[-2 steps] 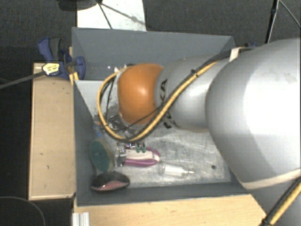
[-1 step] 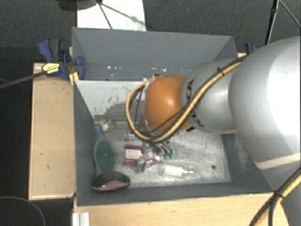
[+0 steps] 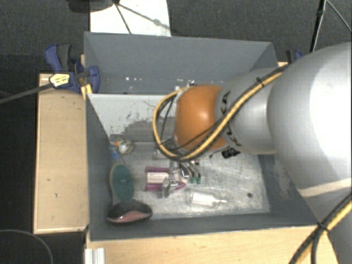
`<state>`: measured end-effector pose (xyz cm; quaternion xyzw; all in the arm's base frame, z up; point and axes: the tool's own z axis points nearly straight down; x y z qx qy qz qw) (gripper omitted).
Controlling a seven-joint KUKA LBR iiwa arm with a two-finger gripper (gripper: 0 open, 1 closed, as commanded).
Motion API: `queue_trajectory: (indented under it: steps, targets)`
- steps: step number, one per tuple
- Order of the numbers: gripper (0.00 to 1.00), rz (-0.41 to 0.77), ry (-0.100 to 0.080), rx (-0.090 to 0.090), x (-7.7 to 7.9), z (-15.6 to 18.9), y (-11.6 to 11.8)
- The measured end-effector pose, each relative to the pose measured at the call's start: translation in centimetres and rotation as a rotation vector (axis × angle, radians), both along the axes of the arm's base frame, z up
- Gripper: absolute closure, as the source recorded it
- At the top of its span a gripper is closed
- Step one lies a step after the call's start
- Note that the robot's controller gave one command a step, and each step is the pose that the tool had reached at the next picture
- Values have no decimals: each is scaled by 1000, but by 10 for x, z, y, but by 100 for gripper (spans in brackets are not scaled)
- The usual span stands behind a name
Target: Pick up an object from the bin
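Note:
My gripper (image 3: 179, 178) hangs low over the middle of the bin floor, under the arm's orange cover. A small purple and white object (image 3: 156, 177) lies right at its left side, touching or nearly touching it. A clear plastic piece (image 3: 205, 198) rests on the floor just below and right of the gripper. Further left lies a green oval brush (image 3: 121, 181).
A dark rounded, mouse-like object (image 3: 129, 212) sits by the front wall at lower left. A small shiny metal thing (image 3: 124, 146) lies near the left wall at the back. The arm and its cables cover the bin's right side.

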<state>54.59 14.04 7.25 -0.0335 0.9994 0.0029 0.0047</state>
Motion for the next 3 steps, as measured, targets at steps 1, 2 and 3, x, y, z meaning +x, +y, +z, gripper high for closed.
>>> queue_trajectory:
  steps: [1,2,3]
  targets:
    - [100,-2,-9,0,3,2,0]
    - [100,-1,0,-3,5,117,0]
    - [100,-1,5,-5,6,125,0]
